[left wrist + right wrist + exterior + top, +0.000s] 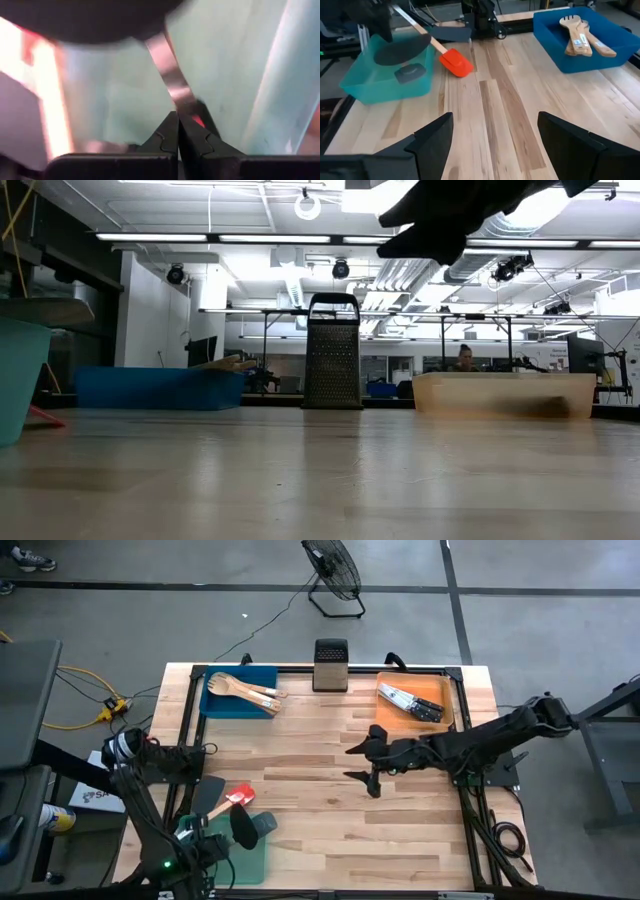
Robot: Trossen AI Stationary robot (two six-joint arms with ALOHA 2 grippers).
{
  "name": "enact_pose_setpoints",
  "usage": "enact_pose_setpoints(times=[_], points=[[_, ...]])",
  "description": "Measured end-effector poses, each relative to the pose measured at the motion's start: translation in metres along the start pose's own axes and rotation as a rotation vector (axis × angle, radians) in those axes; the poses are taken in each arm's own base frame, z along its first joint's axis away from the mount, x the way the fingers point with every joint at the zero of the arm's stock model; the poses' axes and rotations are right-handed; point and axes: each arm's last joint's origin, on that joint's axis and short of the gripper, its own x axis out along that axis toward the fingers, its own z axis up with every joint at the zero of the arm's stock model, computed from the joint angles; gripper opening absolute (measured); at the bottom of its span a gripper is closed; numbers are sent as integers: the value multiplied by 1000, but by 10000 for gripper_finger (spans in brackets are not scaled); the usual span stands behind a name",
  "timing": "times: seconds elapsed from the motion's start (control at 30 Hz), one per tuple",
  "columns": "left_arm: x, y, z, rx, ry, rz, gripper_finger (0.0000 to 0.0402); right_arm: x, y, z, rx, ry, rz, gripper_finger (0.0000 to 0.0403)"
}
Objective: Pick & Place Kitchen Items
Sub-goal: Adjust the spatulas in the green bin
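Note:
My left gripper (pixel 178 131) is shut on nothing by a black spatula in the green tray (pixel 355 87) at the table's near left; its round black head (pixel 402 50) hangs above the tray floor. A grey utensil (pixel 410 74) lies in that tray. Beside the tray, a red spatula (pixel 456 62) with a pale handle leans on the tray's rim, and a dark flat spatula (pixel 452 32) lies next to it. My right gripper (pixel 352 762) hovers open over the table's middle, nothing between its fingers (pixel 435 137). My left gripper is at the spatula's thin steel shank (pixel 181 106), with nothing between its two fingertips. The fingers come from above, pointing down. The shank runs away from the fingers to the black head (pixel 90 20), which is clear of the tray floor.
A blue tray (pixel 240 702) with wooden spoons (pixel 250 688) stands at the far left. An orange tray (pixel 440 690) with knives (pixel 410 702) stands at the far right, and an upright grater (pixel 330 665) between them. Bare wood lies across the middle.

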Motion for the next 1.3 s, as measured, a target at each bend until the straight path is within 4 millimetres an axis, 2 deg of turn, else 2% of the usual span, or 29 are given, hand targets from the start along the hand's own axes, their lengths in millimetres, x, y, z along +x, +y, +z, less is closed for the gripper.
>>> enact_pose_setpoints(times=[0.13, 0.27, 0.33, 0.43, 0.63, 0.77, 1.03, 1.3], points=[[-29, 4, 15, -26, -79, 42, 0, 2, 0, -2, -2, 7, -3, 283], [-48, 16, 28, -128, -54, 119, 3, 3, 0, -2, -3, 10, -6, 283], [-51, 21, 34, -156, 7, 132, 18, 3, 0, -2, -3, 10, -7, 283], [-51, 27, 43, -207, 106, 136, 64, 3, 0, -2, -3, 13, -4, 283], [-49, 33, 55, -300, 249, 124, 187, 3, 0, -3, -5, 21, -2, 283], [-44, 35, 54, -326, 264, 140, 235, 3, 0, -3, -5, 21, -2, 283], [-14, 43, 39, -418, 449, 254, 254, 3, 1, -3, -12, 28, 25, 283], [1, 49, 32, -421, 532, 302, 253, 3, 1, -3, -13, 28, 25, 283]])
